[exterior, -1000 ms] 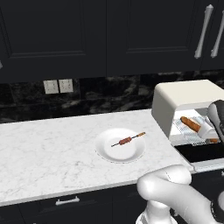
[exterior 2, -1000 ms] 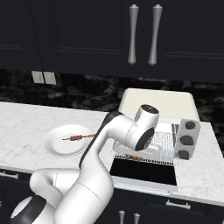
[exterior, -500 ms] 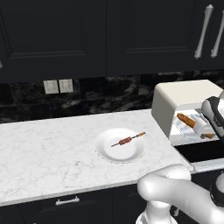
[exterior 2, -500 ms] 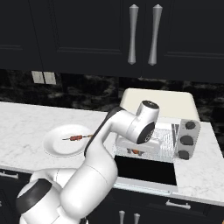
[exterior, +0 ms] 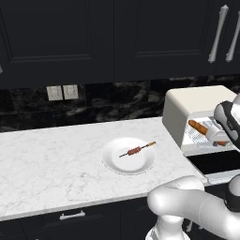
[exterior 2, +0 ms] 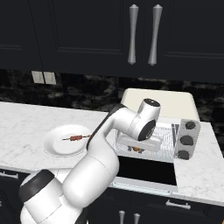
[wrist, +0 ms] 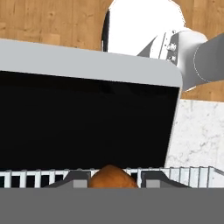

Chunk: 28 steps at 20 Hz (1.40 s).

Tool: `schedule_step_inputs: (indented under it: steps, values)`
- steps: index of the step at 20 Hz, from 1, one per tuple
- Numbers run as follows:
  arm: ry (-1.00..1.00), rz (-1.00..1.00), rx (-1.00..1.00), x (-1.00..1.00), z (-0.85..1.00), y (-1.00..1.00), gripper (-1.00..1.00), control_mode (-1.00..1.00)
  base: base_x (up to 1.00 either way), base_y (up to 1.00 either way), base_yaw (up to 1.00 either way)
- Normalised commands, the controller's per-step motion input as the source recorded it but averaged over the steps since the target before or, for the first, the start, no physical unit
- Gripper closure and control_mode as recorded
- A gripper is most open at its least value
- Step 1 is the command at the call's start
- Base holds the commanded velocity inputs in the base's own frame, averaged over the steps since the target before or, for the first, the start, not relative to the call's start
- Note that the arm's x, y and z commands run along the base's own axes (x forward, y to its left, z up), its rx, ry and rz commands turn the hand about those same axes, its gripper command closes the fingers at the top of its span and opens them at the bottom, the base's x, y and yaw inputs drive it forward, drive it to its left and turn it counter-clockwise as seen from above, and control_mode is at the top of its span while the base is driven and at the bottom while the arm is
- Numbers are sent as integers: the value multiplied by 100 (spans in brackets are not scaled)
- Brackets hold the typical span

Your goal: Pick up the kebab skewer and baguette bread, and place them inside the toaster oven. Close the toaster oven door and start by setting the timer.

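The toaster oven (exterior: 187,110) sits at the counter's right end, its door (wrist: 87,118) open flat. The gripper (wrist: 111,178) holds the baguette bread (exterior: 200,129) over the wire rack; lay it flat before letting go. The kebab skewer (exterior: 137,150) waits on the white plate (exterior: 117,164) around the middle of the counter's depth.

White arm reaching right, pincer (wrist: 113,177) pointing down, apparently closed on something

Kebab skewer (exterior: 137,150) on plate (exterior: 114,165), left of toaster oven (exterior: 194,99) holding baguette (exterior: 199,127).

baguette bread (exterior: 200,129) in toaster oven (exterior: 187,108); kebab skewer (exterior: 136,150) outside
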Motion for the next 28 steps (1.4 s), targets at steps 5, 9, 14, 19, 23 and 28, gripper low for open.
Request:
schedule_step_inputs:
  steps: [5,9,14,19,23,28]
  values:
    - [-6,0,0,0,-5,0,-100,-100,0,0,0]
    - [-6,0,-3,0,-1,0,-100,-100,0,0,0]
    - [-4,0,-1,0,5,0,-100,-100,0,0,0]
    - [-16,0,0,-44,72,6,-100,-100,0,0,0]
    - [-19,0,-1,-83,56,28,-100,-100,0,0,0]
    - [-5,-17,-1,-92,4,73,-100,-100,0,0,0]
